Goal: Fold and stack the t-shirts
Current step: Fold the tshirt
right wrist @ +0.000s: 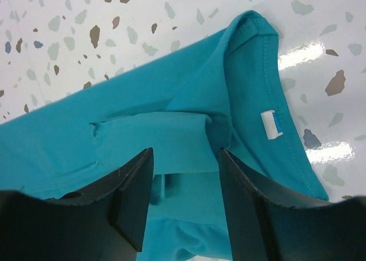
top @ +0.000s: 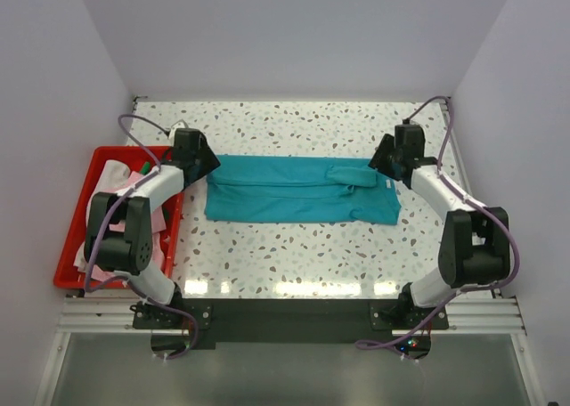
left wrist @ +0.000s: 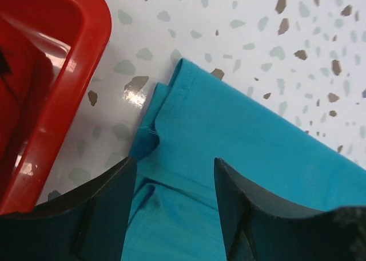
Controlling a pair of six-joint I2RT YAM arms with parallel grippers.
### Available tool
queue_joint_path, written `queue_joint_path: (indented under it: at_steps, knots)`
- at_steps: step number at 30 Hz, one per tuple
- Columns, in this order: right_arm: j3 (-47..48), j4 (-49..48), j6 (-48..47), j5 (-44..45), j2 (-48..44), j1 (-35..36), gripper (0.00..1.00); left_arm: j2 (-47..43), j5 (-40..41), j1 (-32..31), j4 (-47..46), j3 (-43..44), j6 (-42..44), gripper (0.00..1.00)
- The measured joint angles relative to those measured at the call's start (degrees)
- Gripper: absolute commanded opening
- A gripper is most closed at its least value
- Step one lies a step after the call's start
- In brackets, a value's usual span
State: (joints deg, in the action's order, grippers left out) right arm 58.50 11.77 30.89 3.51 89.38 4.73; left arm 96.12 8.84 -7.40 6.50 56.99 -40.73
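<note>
Teal t-shirt (top: pixel 298 190) folded into a long band, flat on mid-table (top: pixel 294 255), left gripper (left wrist: pixel 174 198) over its left end, fingers apart, nothing held, right gripper (right wrist: pixel 186 198) over collar end, likewise apart and empty, pink cloth (top: pixel 111 176) in red bin (top: pixel 71 246) at left.

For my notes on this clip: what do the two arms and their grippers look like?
Both arms have white links between chunky black joint housings. A lavender cable loops along the left arm, another along the right arm. The left gripper and right gripper end in flat, matte black wedges. No markings are visible.
</note>
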Motion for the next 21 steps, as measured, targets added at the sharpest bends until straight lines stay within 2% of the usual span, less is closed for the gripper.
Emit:
queue_joint_path:
  at_steps: [4, 7, 13, 21]
  knots:
    - [3.0, 3.2, -0.7, 0.0, -0.8, 0.0, 0.54, -4.5, -0.5, 0.2, -0.3, -0.5, -0.4, 0.61]
    - [8.3, 4.5, -1.4, 0.0, 1.0, 0.1, 0.53, -4.5, -1.3, 0.1, -0.4, 1.1, -0.6, 0.57]
    - [19.1, 4.9, -2.8, 0.6, 11.3, 1.0, 0.50, 3.9, -2.5, -3.1, -0.1, 10.6, -0.1, 0.50]
    - [20.4, 8.7, -3.7, 4.0, 20.2, 3.6, 0.50, 13.4, -6.2, -11.6, -0.5, 16.2, 1.4, 0.50]
